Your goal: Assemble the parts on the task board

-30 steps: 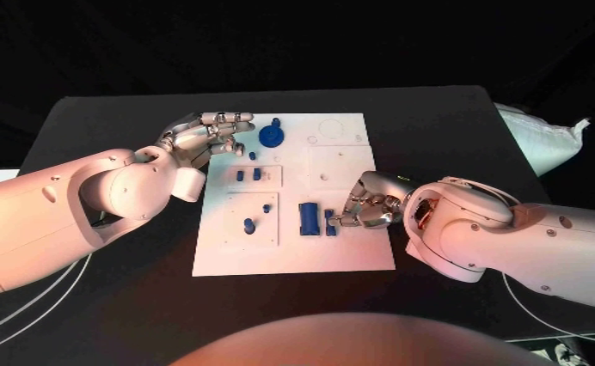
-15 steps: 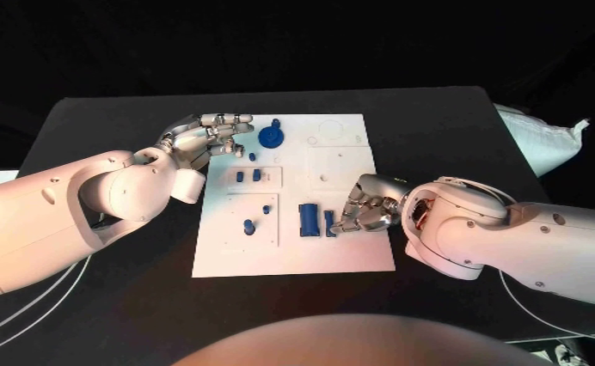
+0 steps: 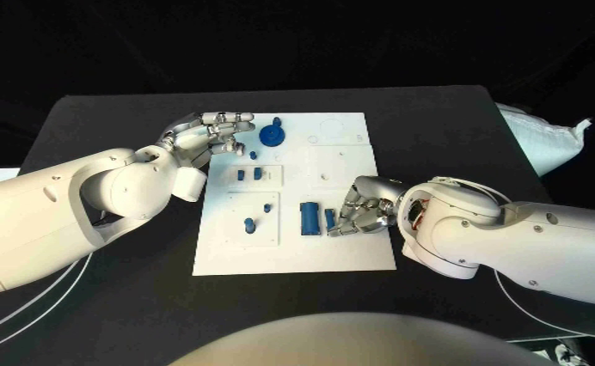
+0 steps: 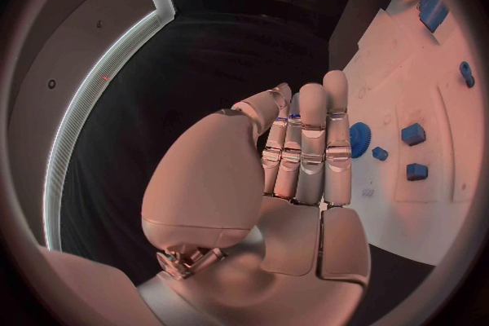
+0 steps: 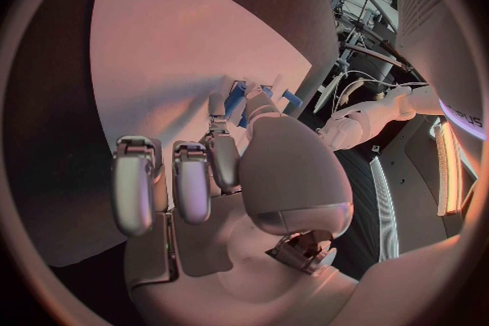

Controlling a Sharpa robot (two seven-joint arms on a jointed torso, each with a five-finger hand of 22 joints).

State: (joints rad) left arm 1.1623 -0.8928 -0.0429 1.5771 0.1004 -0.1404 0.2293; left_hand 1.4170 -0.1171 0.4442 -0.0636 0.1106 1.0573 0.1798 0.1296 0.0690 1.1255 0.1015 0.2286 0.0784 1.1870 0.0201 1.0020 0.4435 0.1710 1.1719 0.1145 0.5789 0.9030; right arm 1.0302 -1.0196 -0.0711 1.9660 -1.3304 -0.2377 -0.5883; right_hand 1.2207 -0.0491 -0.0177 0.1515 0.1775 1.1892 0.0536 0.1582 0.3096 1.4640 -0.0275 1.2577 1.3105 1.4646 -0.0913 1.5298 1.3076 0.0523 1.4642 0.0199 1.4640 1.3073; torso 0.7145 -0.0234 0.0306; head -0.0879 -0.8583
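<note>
Head view: right hand (image 3: 361,208) is curled over the small blue piece (image 3: 331,223) on the white board (image 3: 297,254); fingertips touch it, but a firm grip cannot be confirmed. Long blue block (image 3: 309,219) lies just beside it, on the hand's left, long axis running near-to-far across the bench (image 3: 124,297). Right hand is clearly nearer.

Left wrist view: left hand (image 4: 301,151) is seen empty, fingers straight and held together, at the board's far corner beside the blue disc (image 4: 359,138).

Right wrist view: fingers (image 5: 219,151) are bent down onto blue pieces (image 5: 236,98); grip cannot be told.
</note>
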